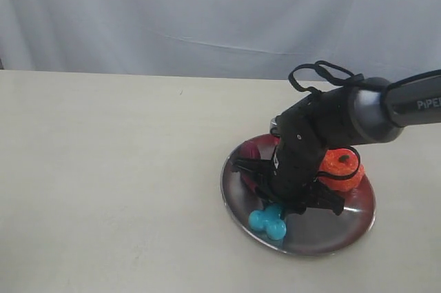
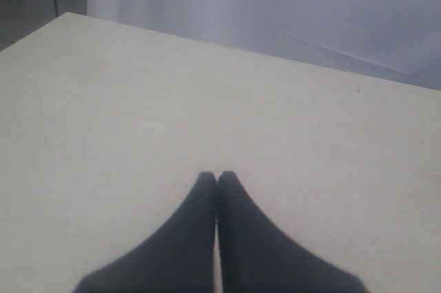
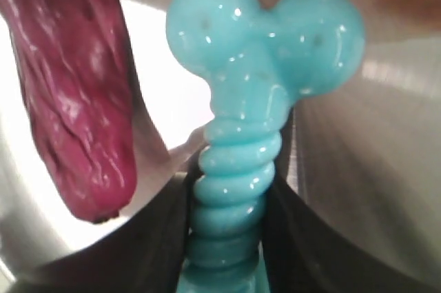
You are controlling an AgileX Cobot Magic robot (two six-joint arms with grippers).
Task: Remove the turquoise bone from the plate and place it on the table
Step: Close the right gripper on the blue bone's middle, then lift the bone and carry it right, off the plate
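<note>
"So why is the right gripper (image 1: 281, 205) down so low?"

"It's clamped on the turquoise bone (image 1: 269, 222), which lies at seven o'clock on the plate (image 1: 331, 238), probably ready to lift it to the table (image 1: 103, 169). The left gripper (image 2: 218, 177) hangs pinched together."

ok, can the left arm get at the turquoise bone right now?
Probably not. The right tool grips the turquoise bone by its shaft on the plate, and that arm hangs over it. The left tool is shut above bare table, the bone nowhere in its view.
</note>
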